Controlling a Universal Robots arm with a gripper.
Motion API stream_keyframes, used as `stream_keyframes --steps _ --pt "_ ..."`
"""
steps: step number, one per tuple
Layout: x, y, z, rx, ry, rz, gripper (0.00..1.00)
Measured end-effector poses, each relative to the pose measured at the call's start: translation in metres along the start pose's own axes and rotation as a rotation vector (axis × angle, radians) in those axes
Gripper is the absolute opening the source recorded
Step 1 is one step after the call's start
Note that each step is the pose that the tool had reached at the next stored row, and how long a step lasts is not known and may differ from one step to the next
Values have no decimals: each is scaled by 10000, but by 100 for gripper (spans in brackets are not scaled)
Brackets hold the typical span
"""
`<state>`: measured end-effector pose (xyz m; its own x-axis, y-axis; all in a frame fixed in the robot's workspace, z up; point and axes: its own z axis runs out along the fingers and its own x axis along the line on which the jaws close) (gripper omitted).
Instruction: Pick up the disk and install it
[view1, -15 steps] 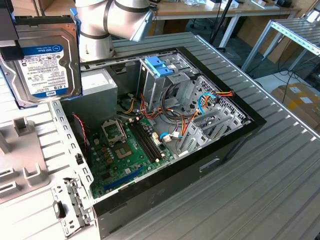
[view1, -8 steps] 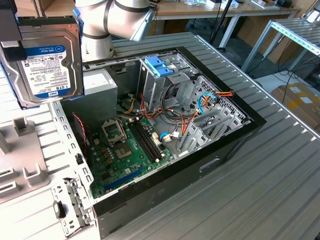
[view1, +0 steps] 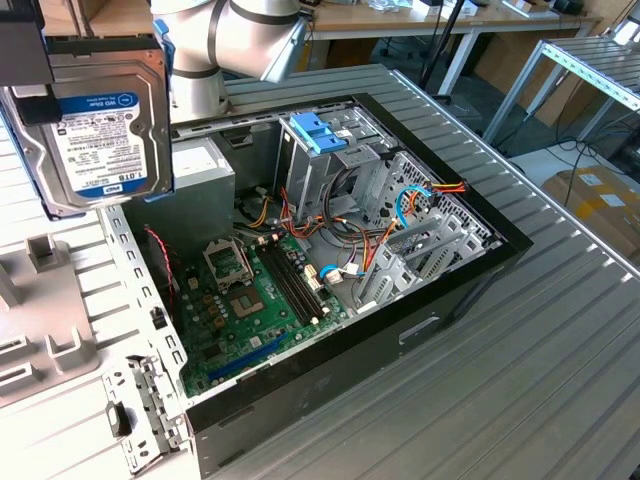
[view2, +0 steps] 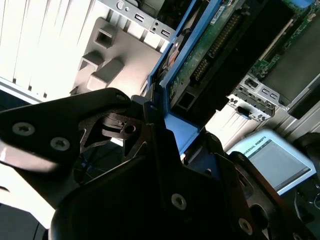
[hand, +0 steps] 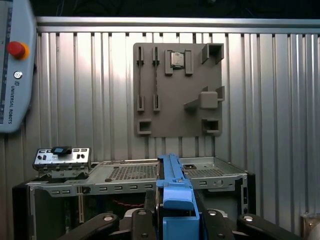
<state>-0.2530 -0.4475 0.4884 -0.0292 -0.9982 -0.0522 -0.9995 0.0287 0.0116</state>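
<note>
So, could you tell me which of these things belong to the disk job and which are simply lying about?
Belong to the job:
the disk, held up in the air
the pincer, shut on it
the open computer case

Lying about:
the grey holder plate
the teach pendant
the cardboard box

A ribbed grey metal tabletop (view1: 560, 330) is spread across the scene. At the far side, a long workbench (view1: 400, 22) with a wooden top and white legs is set. At the exterior view's right, a second ribbed metal table (view1: 590, 60) is placed, and cardboard boxes (view1: 600, 200) are seen on the pale floor (view1: 535, 155) below it.
</note>
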Motion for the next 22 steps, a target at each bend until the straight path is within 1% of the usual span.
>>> stream_keyframes --steps 12,19,22 --pt "43 -65 10 1 -1 0 37" --pt "54 -102 14 0 0 1 37" --pt "63 -129 18 1 -1 0 37"
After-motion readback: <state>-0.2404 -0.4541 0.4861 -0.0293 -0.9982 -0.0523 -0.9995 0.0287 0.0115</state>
